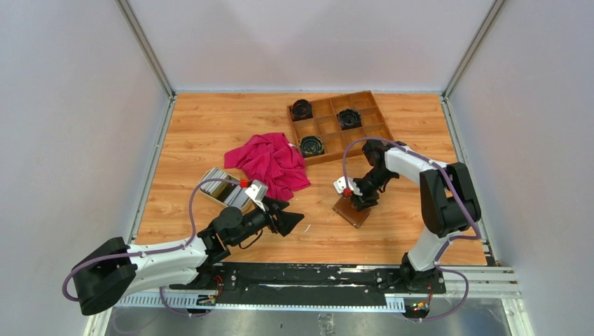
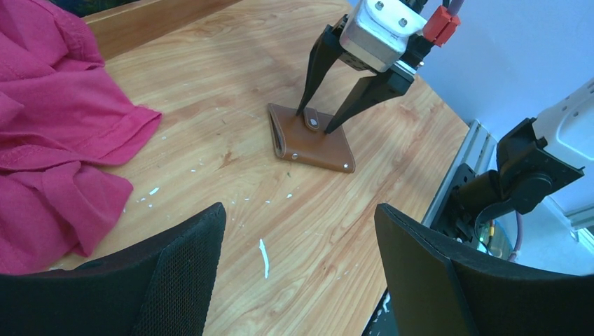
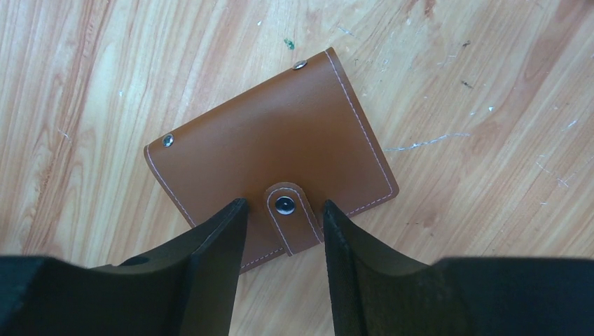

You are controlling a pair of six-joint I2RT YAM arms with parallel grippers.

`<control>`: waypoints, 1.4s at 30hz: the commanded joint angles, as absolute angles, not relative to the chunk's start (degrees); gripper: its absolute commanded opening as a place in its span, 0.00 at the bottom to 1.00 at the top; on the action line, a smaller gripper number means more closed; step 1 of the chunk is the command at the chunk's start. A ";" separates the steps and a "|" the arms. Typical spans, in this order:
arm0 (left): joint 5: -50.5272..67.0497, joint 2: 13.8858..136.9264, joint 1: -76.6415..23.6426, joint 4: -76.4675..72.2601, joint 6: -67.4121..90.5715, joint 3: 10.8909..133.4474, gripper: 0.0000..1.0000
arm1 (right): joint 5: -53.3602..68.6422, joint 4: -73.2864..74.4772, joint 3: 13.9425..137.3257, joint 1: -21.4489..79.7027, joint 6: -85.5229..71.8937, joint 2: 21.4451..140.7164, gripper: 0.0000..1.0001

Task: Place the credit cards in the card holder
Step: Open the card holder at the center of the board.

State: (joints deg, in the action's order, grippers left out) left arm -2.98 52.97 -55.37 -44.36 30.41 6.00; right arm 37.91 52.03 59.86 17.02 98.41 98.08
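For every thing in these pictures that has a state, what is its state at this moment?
card holder: closed, lying flat, snap tab fastened.
credit cards: stacked, outside the holder.
right claw: open, jaws astride the snap tab.
left claw: open, empty.
red cloth: crumpled.
wooden tray: three compartments occupied.

- Stretching the left arm [image 1: 161, 255] low from the near-left corner of the tabletop [image 1: 210, 126] toward its middle.
- Holding the left gripper [image 1: 288, 221] nearly level, jaws spread wide.
- Arching the right arm [image 1: 438, 189] up from the near edge, elbow high, forearm folding back toward the middle.
- Pointing the right gripper [image 3: 284, 210] steeply downward, jaws parted partway, fingertips [image 3: 228, 224] close above the tabletop.
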 commanded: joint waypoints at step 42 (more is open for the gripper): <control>-6.91 52.81 -55.90 -44.95 38.99 4.31 0.92 | 61.60 51.32 59.73 20.66 74.94 89.05 0.00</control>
State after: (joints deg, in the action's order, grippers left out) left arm -2.98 54.59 -55.37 -44.38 36.99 5.89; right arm 57.30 48.42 58.35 19.88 76.75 88.62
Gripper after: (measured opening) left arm 0.895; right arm 0.024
